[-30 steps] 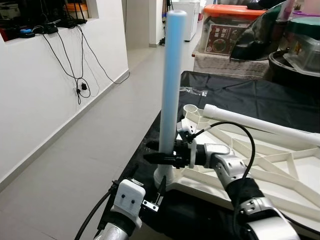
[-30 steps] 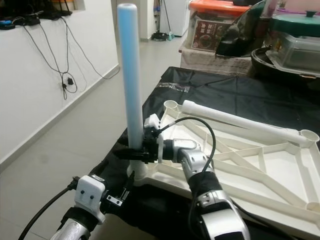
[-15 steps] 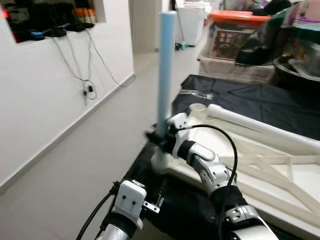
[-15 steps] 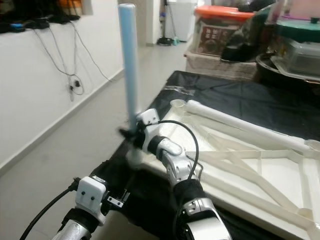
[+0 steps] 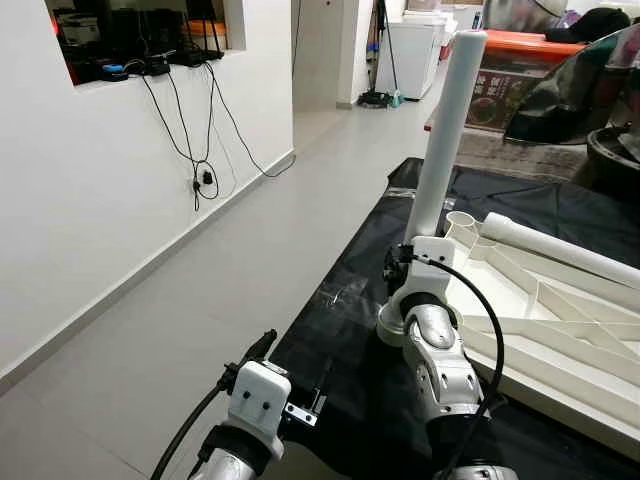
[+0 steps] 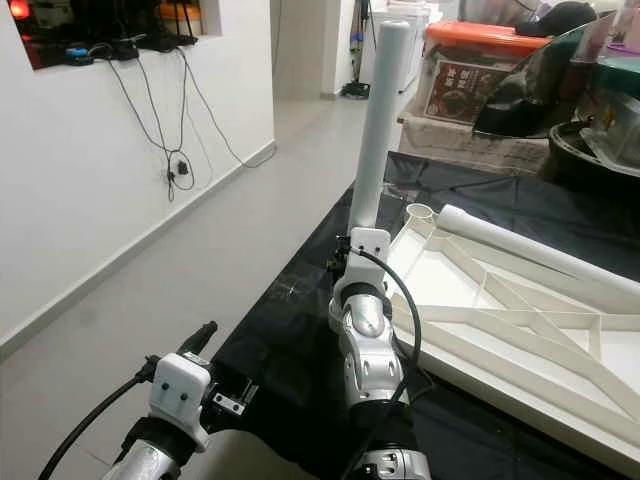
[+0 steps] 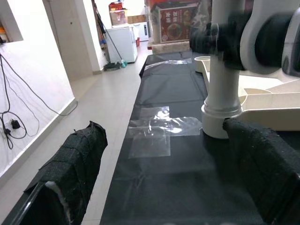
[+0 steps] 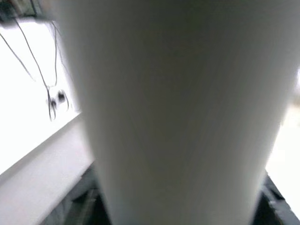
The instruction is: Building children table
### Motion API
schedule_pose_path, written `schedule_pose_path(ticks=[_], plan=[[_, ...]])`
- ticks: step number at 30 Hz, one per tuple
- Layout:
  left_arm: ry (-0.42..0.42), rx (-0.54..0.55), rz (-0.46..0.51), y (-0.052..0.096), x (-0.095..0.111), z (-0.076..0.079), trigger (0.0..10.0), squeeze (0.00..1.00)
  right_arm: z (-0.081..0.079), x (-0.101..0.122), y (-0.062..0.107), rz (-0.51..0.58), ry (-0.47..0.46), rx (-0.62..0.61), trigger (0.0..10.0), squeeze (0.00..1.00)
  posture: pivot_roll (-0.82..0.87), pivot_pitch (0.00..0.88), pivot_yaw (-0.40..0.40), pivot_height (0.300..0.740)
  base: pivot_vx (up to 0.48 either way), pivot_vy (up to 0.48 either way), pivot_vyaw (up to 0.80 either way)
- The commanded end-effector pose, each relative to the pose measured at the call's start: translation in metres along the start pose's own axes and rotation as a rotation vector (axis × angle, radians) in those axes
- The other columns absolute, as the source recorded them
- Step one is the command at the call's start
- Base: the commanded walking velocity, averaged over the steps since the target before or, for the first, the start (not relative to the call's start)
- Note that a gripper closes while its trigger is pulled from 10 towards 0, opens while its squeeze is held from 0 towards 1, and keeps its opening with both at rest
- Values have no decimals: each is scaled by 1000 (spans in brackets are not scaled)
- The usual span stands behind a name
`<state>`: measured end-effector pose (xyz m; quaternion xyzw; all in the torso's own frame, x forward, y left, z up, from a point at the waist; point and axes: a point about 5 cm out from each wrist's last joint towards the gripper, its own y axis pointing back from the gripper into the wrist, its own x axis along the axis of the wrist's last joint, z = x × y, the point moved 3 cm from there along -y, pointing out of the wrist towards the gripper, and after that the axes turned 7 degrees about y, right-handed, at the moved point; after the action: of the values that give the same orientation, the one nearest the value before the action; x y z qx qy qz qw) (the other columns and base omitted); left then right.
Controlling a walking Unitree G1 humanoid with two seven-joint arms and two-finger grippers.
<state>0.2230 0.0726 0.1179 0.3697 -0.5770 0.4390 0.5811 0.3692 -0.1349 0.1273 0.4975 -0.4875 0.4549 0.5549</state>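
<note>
A: Start at the left. What is there?

B: A white wall point(image 5: 120, 190) with black cables point(image 5: 195, 130) hanging from a shelf, and pale floor point(image 5: 200, 330) along it. Low down, the left gripper point(image 5: 290, 375) hangs off the near edge of a black sheet point(image 5: 340, 330). Its wrist view shows its two padded fingers point(image 7: 70, 164) spread well apart, with nothing between them.

A: And the table parts?

B: A white leg point(image 5: 440, 140) stands nearly upright, leaning a little toward the right at the top. Its foot sits in a round corner socket point(image 7: 218, 119) of the white tabletop frame point(image 5: 560, 330), which lies upside down on the black sheet, ribs showing. A second white leg point(image 5: 560, 250) lies flat along the frame's far edge. Some clear tape point(image 7: 159, 129) is stuck on the sheet beside the socket.

A: Where is the right gripper?

B: The right gripper point(image 5: 400, 270) is at the upright leg, low on it, just above the socket. Its wrist camera is pressed so close that the leg is a blurred white column. I cannot tell whether its fingers are closed on the leg.

A: What differs from a second ago?

B: The camera has swung, so the whole scene sits further right. The leg looked bluish then and stood straighter; now it reads white and tilts. The right forearm reached in from the side before; now it comes up from directly below the leg.

A: Further right?

B: Storage boxes, one with an orange lid point(image 5: 520, 45), and dark bags point(image 5: 570, 90).
</note>
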Motion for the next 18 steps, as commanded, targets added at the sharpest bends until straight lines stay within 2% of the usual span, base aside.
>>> schedule_pose_path(ticks=[1, 2, 3, 5, 6, 7, 8, 10, 11, 12, 13, 14, 15, 16, 17, 18], plan=[[-2, -3, -8, 0, -3, 1, 10000, 0, -13, -7, -4, 7, -88, 122, 10000, 1000, 76, 0, -23, 740, 0, 0, 0], [-2, -3, -8, 0, -3, 1, 10000, 0, -13, -7, -4, 7, -88, 122, 10000, 1000, 76, 0, -23, 740, 0, 0, 0], [-1, -3, -9, 0, -3, 1, 10000, 0, -21, 3, -7, 62, -110, 172, 10000, 1000, 76, 0, -23, 740, 0, 0, 0], [-1, -3, -9, 0, -3, 1, 10000, 0, -21, 3, -7, 62, -110, 172, 10000, 1000, 76, 0, -23, 740, 0, 0, 0], [0, -2, -10, 0, -3, 1, 10000, 0, -30, 12, -9, 107, -138, 247, 10000, 0, 76, 0, -23, 740, 0, 0, 0], [0, -2, -10, 0, -3, 1, 10000, 0, -30, 12, -9, 107, -138, 247, 10000, 0, 76, 0, -23, 740, 0, 0, 0], [1, -2, -10, 0, -3, 1, 10000, 0, -41, 20, -8, 140, -170, 400, 10000, 0, 76, 0, -23, 740, 0, 0, 0], [2, -2, -9, 0, -3, 1, 10000, 0, -57, 28, 1, 146, -158, 714, 10000, 0, 77, 0, -24, 740, 0, 0, 0], [2, -2, -9, 0, -3, 1, 10000, 0, -57, 28, 1, 146, -158, 714, 10000, 0, 77, 0, -24, 740, 0, 0, 0], [2, -1, -8, 0, -3, 1, 10000, 0, -60, 29, 5, 135, -146, 810, 10000, 0, 77, 0, -24, 740, 0, 0, 0], [2, -1, -8, 0, -3, 1, 10000, 0, -60, 29, 5, 135, -146, 810, 10000, 0, 77, 0, -24, 740, 0, 0, 0], [2, -1, -8, 0, -3, 1, 10000, 0, -60, 28, 10, 118, -121, 912, 10000, 0, 77, 0, -24, 740, 0, 0, 0], [2, -1, -8, 0, -3, 1, 10000, 0, -60, 28, 10, 118, -121, 912, 10000, 0, 77, 0, -24, 740, 0, 0, 0], [2, -1, -8, -1, -3, 1, 10000, 0, -60, 27, 16, 96, -89, 1031, 10000, 0, 77, 0, -24, 740, 0, 0, 0], [2, -1, -8, -1, -3, 1, 10000, 0, -60, 27, 16, 96, -89, 1031, 10000, 0, 77, 0, -24, 740, 0, 0, 0], [2, -2, -8, -1, -3, 1, 10000, 0, -61, 25, 21, 64, -67, 1129, 10000, 0, 77, 0, -24, 740, 0, 0, 0]])
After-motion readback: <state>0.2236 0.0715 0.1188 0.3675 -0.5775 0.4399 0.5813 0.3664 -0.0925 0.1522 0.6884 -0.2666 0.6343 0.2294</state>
